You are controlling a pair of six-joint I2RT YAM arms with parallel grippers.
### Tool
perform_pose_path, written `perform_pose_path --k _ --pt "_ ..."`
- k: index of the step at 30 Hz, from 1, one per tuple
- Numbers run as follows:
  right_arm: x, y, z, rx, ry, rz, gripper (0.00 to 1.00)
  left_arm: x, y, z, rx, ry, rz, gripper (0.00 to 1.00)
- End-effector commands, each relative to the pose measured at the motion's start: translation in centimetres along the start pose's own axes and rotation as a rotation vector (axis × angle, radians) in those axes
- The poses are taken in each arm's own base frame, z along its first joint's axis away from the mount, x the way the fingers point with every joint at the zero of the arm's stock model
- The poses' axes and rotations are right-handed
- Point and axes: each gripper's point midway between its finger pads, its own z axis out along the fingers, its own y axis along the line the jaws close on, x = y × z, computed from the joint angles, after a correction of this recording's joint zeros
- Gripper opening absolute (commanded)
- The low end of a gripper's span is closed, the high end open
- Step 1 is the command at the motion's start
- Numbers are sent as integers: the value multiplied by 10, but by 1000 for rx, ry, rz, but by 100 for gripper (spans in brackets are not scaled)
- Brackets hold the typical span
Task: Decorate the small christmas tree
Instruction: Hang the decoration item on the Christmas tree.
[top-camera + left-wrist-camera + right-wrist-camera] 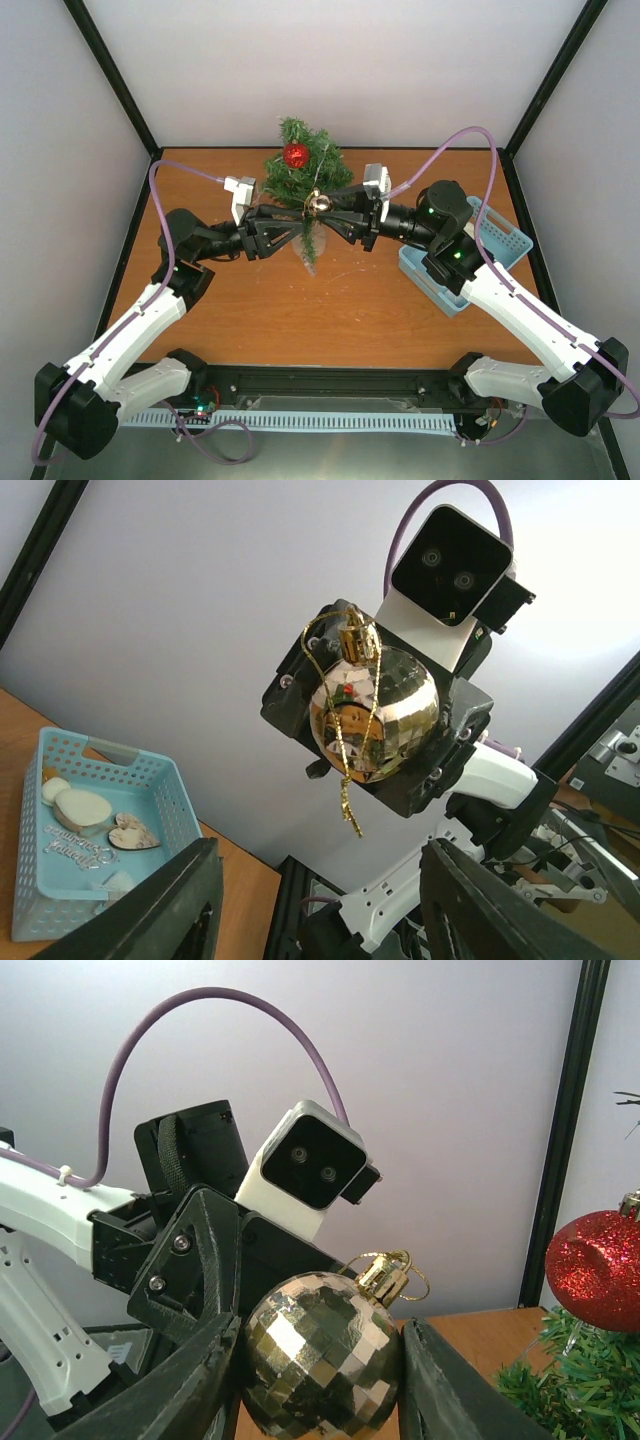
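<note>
Top view: the small christmas tree (325, 165), bushy dark green with a red glitter bauble (296, 155), stands at the far middle of the brown wooden tabletop (330, 310). Just in front, the left gripper (295, 222) and the right gripper (342, 212) flank a gold mirrored ball (320, 203).

Left wrist view: the right gripper clasps the ball, and the left gripper is released, fingers (180, 910) apart.

Right wrist view: the ball is clamped.

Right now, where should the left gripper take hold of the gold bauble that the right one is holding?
Likely its gold string loop, from the side: the right gripper clamps the gold bauble by its sides, leaving the loop hanging free.
</note>
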Motion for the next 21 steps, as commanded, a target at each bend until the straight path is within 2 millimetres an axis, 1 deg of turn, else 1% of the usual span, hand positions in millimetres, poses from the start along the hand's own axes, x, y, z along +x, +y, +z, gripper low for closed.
perform_pose_path --k 1,4,6,7,10,12,13,15,17,19,20,21 --pt "0 6 -1 -9 -7 -10 41 -8 -12 4 34 -5 85 55" --pt "1 7 -3 -4 -6 -7 41 -10 -9 4 20 -20 94 58" --pt "2 9 -4 -7 -6 -2 41 -11 -7 5 15 -22 95 59" --pt "3 9 -4 -12 -4 -1 41 -11 -6 5 19 -22 97 59" --pt "6 10 -4 -14 8 3 41 -13 -8 8 45 -19 98 52" --pt "6 11 -5 -17 9 4 41 -16 -9 9 53 -24 102 45" --pt "7 11 -5 -16 10 4 41 -17 -9 10 52 -25 102 38" --pt "7 11 -6 -10 11 1 41 -16 -9 10 46 -20 109 22" --pt "12 10 -8 1 29 -10 41 -18 -6 9 16 -30 117 11" --pt "22 10 -11 15 64 -26 41 -17 -4 7 -5 -39 133 3" --pt "28 9 -13 28 83 -38 42 -17 -3 6 -10 -38 136 1" --pt "34 8 -16 45 99 -46 42 -15 -1 6 -15 -34 134 1"
